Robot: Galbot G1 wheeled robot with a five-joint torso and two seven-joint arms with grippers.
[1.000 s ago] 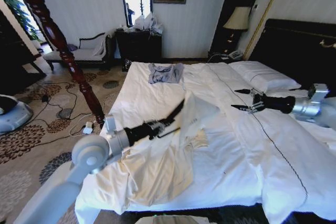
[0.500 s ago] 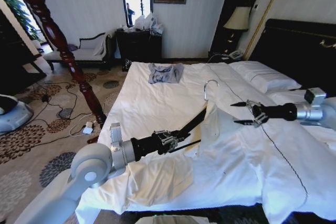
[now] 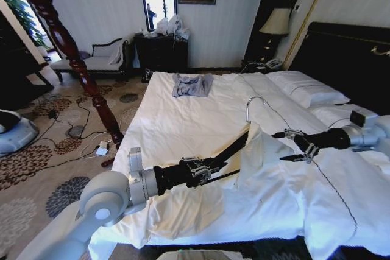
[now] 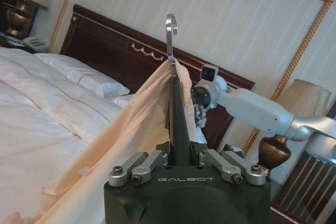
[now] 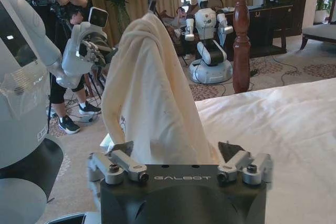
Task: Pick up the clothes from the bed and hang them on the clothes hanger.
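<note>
Cream clothes [image 3: 262, 156] hang between left gripper [image 3: 210, 168] and right gripper [image 3: 292, 145].

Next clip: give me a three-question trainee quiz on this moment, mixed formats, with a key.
1. True or false: the left pincer is shut on the hanger.
2. Multiple choice: where is the cream garment?
A. flat on the bed, untouched
B. draped partly over the hanger, with its lower part trailing on the sheet
C. on the wooden pole
3. Fill in: the right pincer is open, beside the garment on the ___ side.

Key
1. True: in the left wrist view its fingers clamp the black arm, with the silver hook above.
2. B
3. Headboard: it sits between the garment and the pillows.
</note>
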